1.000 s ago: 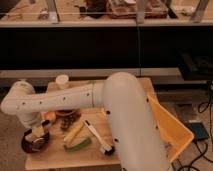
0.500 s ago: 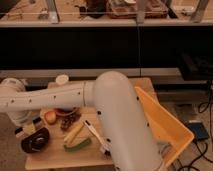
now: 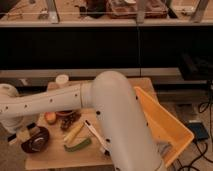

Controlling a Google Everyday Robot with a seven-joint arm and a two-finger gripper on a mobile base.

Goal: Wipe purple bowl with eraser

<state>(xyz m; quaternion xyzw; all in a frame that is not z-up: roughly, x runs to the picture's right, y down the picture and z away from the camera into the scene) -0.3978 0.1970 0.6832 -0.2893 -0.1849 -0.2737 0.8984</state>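
One camera view is given, and the white arm is seen sweeping across the wooden table [image 3: 55,159] to its left edge. The gripper [image 3: 26,134] is poised at the rim of the purple bowl [image 3: 36,142], at the front-left corner; the eraser [image 3: 31,133] is clamped in it, just above the bowl. A white-handled brush [image 3: 95,134] is laid mid-table, beside the yellow bin [image 3: 170,131].

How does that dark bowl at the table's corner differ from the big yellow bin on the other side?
The purple bowl is round, shallow and dark; the yellow bin is angular, deep and bright. The bowl is far smaller than the bin. The bowl lies on the table near its left front corner, with the end effector at its rim, while the bin stands tilted at the right edge. Both are open containers.
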